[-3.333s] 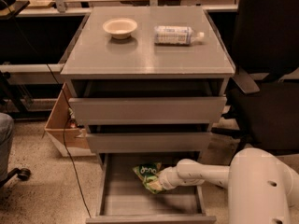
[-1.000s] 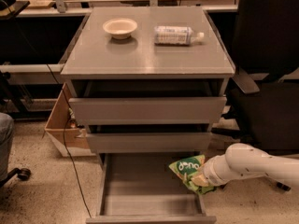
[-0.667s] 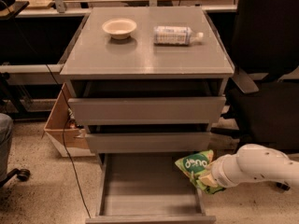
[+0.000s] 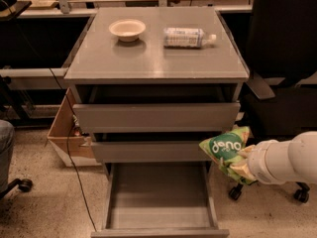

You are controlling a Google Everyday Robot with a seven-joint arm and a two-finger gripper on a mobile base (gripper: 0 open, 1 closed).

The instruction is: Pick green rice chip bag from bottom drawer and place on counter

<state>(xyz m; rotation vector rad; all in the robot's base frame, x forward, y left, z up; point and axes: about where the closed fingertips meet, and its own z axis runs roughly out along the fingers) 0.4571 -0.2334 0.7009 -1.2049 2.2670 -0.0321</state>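
Note:
The green rice chip bag [image 4: 225, 148] hangs in the air at the cabinet's right side, level with the middle drawer. My gripper [image 4: 241, 165] is shut on its lower right part, with the white arm [image 4: 287, 161] coming in from the right edge. The bottom drawer [image 4: 158, 195] is pulled open below, and its flat grey floor is bare. The counter [image 4: 148, 58] is the grey cabinet top, well above the bag.
A cream bowl [image 4: 127, 29] and a white-and-blue labelled plastic bottle [image 4: 187, 36] lie on the back of the counter. The two upper drawers [image 4: 156, 117] stand slightly open. A black office chair [image 4: 282, 68] is close on the right, a cardboard box [image 4: 63, 133] on the left.
My gripper has lifted the bag out of the bottom drawer. It has carried it up and to the right, past the cabinet's right edge.

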